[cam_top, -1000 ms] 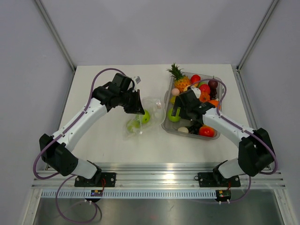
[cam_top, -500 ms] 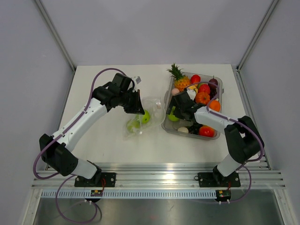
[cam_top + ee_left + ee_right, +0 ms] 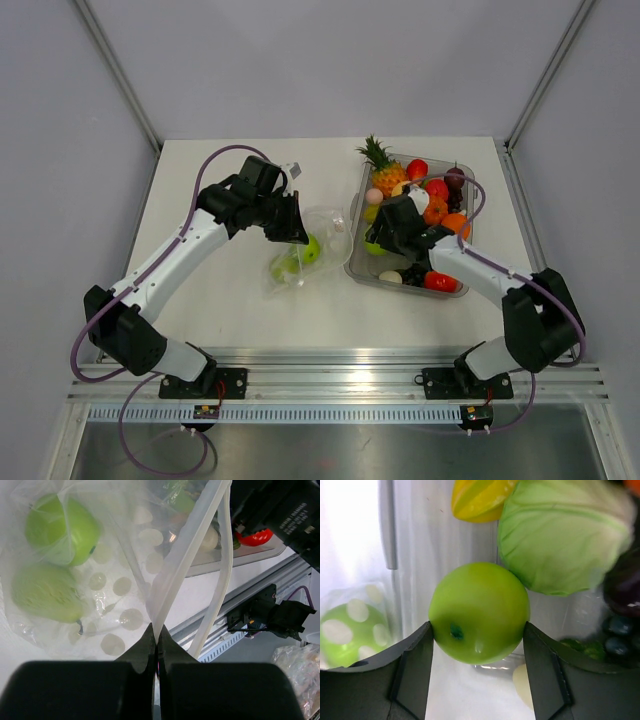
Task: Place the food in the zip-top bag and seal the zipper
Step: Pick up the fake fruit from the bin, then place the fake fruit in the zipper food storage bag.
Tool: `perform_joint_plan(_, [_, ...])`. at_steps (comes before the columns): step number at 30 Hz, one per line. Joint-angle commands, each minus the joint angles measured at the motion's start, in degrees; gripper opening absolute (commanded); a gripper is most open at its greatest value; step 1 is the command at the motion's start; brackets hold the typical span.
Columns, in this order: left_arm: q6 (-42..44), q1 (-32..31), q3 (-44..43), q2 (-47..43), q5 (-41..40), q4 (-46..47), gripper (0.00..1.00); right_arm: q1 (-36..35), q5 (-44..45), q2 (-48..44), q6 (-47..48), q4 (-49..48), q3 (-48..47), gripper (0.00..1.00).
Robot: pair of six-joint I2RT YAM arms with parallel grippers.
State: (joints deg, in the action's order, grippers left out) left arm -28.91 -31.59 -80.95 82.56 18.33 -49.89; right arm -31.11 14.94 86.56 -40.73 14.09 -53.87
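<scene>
At the left edge of the tray (image 3: 352, 270), a green apple (image 3: 479, 611) is clamped across its widest part by the right gripper (image 3: 478, 627); glossy and round, it is judged slippery off-centre. Beside the tray, the limp zip-top bag (image 3: 325, 225) is pinched at its zipper (image 3: 186, 555) by the left gripper (image 3: 156, 642).

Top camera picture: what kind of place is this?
Most likely a robot test bench in a lab. The left arm and right arm are bolted to a metal rail at the edge of a plain white table, and the food in the clear tray looks like glossy toys.
</scene>
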Motion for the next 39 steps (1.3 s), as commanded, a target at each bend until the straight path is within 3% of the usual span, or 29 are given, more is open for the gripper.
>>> perform_joint_plan(1, [0.8, 0.2, 0.0, 0.0, 2.0, 2.2, 0.0, 0.6, 4.4, -7.0, 1.3, 1.1, 0.2, 0.52])
perform_joint_plan(11, [0.5, 0.2, -0.1, 0.4, 2.4, 2.4, 0.0, 0.6, 2.9, -18.9, 2.2, 6.9, -0.7, 0.5])
perform_joint_plan(21, [-0.7, 0.1, -0.5, 1.4, 5.0, 3.8, 0.0, 0.6, -3.9, -22.6, 8.4, 16.1, -11.4, 0.47])
perform_joint_plan(29, [-1.9, -0.6, -3.2, 3.8, 5.8, 4.6, 0.0, -1.2, -14.2, -20.0, 12.3, 20.3, -19.8, 0.49])
perform_joint_plan(39, [-1.7, -0.6, -4.6, 2.7, 5.4, 3.5, 0.0, -11.3, -12.9, -8.9, 12.5, 19.2, -25.1, 0.54])
